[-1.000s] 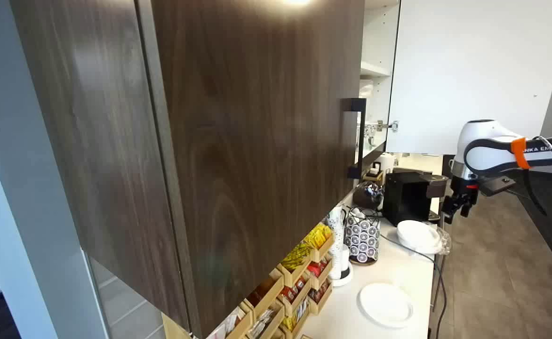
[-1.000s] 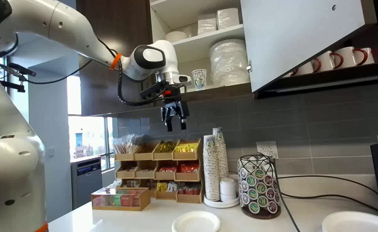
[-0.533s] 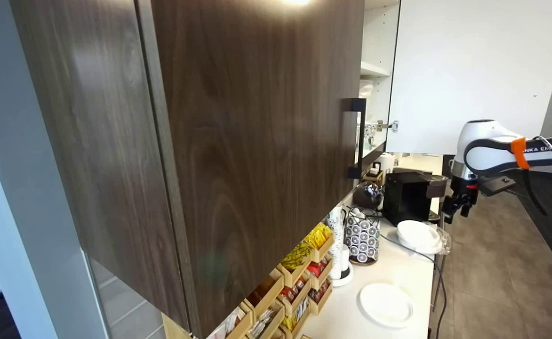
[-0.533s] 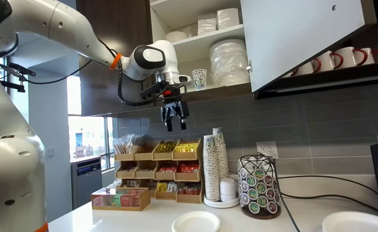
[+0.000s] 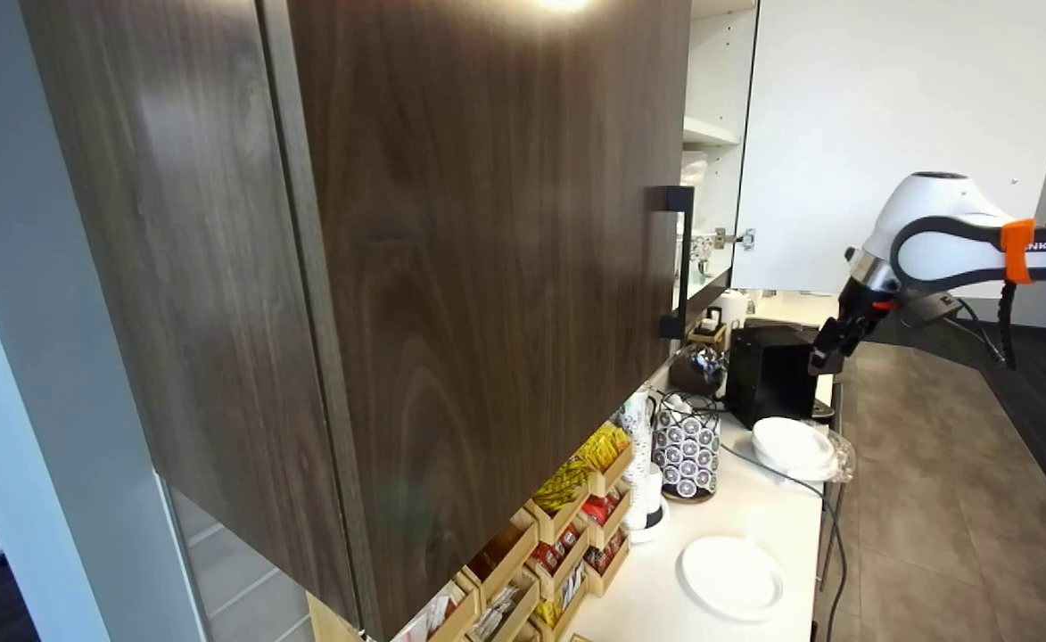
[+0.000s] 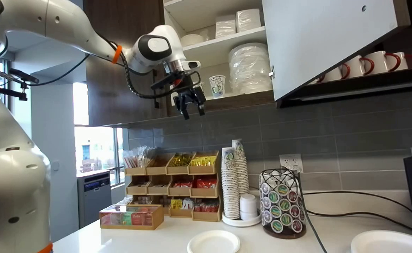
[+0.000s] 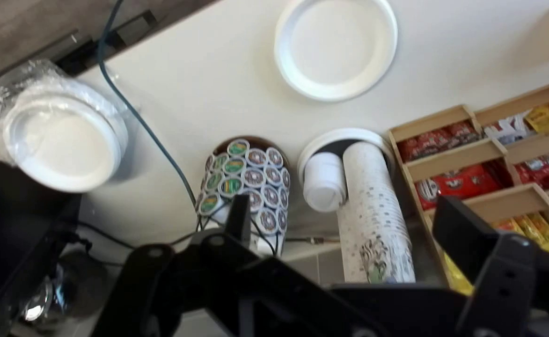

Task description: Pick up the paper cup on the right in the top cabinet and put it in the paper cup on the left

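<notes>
One tapering paper cup on the right (image 6: pixel 217 86), white, with dark curling print and a green patch. Stands upright, mouth up, on the smooth pale floor of the top cabinet (image 5: pixel 487 267), high over the back edge of the worktop (image 6: pixel 167 242). Beside it, partly hidden behind the glossy white arm (image 6: pixel 69 30), a paper cup on the left (image 6: pixel 201 85); shows only a strip of similar print. On the cabinet's outside, dark brown wood grain and a squared black bar handle (image 5: pixel 685 259); inside, a tall, film-wrapped round stack (image 6: pixel 249 68), crinkled and translucent, near the paper cup on the right.

Well apart from both cups, out in front of the cabinet, a black, angular gripper (image 6: pixel 193 112). Hangs tilted in the air, with jaws spread wide and blunt, squared fingers (image 7: pixel 240 217) aimed downward.

Below, along the worktop's back edge, a pale wooden rack (image 6: pixel 203 170) packed with shiny sachets (image 6: pixel 204 161); ribbed columns of nested cups (image 6: pixel 231 189) and a short smooth white stack (image 6: pixel 248 207) on a round white tray (image 6: pixel 241 222); a wire carousel (image 6: pixel 285 234) studded with round printed pods (image 6: pixel 284 204). Nearer the front edge, a flat white plate (image 5: pixel 732 578) with a shallow raised rim; farther along, right at that edge, plastic-wrapped plates (image 5: pixel 790 446), crinkly and glinting. Toward the left edge in an exterior view, a low wooden box (image 6: pixel 158 217) with a clear lid (image 6: pixel 130 208).
</notes>
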### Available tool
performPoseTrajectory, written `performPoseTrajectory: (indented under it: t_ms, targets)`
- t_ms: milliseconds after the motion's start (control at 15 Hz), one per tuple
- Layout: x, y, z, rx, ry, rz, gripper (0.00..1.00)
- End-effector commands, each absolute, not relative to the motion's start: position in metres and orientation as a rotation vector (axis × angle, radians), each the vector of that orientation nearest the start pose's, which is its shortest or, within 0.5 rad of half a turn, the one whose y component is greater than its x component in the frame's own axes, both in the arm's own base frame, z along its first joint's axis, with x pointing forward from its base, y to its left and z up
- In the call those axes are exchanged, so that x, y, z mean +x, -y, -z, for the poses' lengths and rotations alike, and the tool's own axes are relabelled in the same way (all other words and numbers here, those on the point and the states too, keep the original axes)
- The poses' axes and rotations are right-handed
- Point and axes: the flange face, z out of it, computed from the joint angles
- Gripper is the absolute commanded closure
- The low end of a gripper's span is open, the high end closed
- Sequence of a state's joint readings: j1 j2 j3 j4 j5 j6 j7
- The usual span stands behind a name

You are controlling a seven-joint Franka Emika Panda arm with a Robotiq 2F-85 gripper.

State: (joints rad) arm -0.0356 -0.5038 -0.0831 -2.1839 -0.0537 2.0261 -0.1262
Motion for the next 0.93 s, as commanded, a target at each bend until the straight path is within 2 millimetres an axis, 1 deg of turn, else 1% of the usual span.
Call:
performPoseTrajectory:
  t_ms: [0,67,133,200,267,333,800,867]
  targets:
    - [0.416,0.036,-0.681,-3.135,0.131,0.705,0.00]
    - [0.415,0.027,-0.696,-3.138,0.142,0.731,0.00]
    - [0.413,0.019,-0.707,-3.137,0.231,0.802,0.00]
    - [0.415,0.029,-0.693,-3.128,0.146,0.766,0.00]
    - [0.413,0.022,-0.704,-3.124,0.177,0.802,0.00]
    - [0.413,0.018,-0.710,-3.122,0.193,0.819,0.00]
    - [0.414,0.018,-0.709,-3.125,0.205,0.816,0.00]
    - [0.416,0.016,-0.713,-3.120,0.179,0.802,0.00]
